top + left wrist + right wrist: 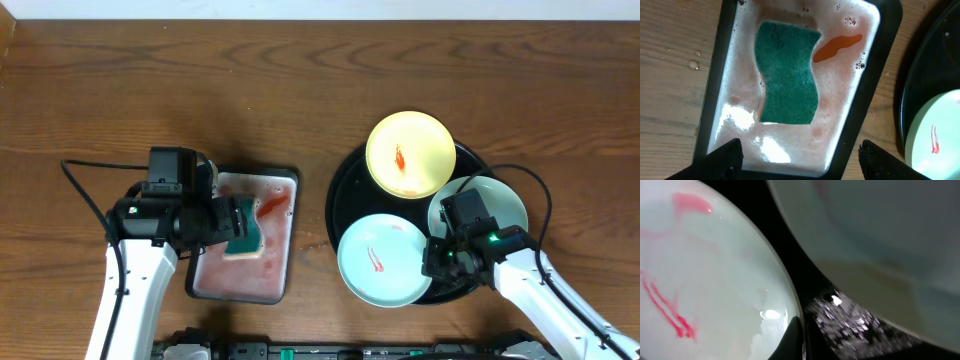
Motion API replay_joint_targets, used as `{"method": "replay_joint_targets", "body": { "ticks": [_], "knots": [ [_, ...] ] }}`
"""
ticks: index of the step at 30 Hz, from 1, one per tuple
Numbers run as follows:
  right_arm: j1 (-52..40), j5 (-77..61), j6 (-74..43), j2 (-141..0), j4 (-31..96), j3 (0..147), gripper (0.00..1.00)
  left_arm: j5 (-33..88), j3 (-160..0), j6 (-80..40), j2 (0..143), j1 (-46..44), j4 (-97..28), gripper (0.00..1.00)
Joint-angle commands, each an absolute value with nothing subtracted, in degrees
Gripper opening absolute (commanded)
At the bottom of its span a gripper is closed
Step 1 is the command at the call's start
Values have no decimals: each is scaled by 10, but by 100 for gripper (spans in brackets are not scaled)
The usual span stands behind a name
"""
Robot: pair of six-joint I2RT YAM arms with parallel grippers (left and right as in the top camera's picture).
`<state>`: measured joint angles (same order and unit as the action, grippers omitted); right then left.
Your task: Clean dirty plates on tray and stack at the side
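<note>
From overhead, three plates are seen on the black tray: a yellow plate at the back, a front mint plate and a right mint plate. The right gripper is closed at the front mint plate's rim. Only its wrist view shows a dark fingertip against that rim, and a pinch cannot be confirmed. The left gripper is spread wide above the sponge in the grey tray.

We see a wooden tabletop, grained, with a dull sheen. The plates look like smooth, glossy plastic; the black tray is glossy too. The teal sponge is rough and matt, the grey tray wet and shiny.
</note>
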<state>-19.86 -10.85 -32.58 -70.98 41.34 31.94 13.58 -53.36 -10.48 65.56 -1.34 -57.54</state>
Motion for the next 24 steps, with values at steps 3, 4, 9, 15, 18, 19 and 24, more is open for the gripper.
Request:
{"method": "replay_joint_targets", "body": {
  "ticks": [3,4,9,15,18,19,24],
  "knots": [
    [-203,-93,-306,-708,351,329,1,135,-548,-101,653,-14,-575,75],
    [-203,-83,-306,-708,339,329,1,135,-548,-101,653,-14,-575,75],
    [-203,8,-362,-710,323,328,1,135,-548,-101,653,-14,-575,75],
    [-204,23,-373,-749,298,328,1,135,-548,-101,653,-14,-575,77],
    [-204,-27,-368,-776,292,328,6,135,-548,-101,653,-14,-575,80],
    [-203,-43,-350,-780,285,328,11,135,-548,-101,653,-14,-575,81],
    [-203,-84,-245,-761,277,349,27,135,-547,-101,655,-14,-575,81]
  ]
}}
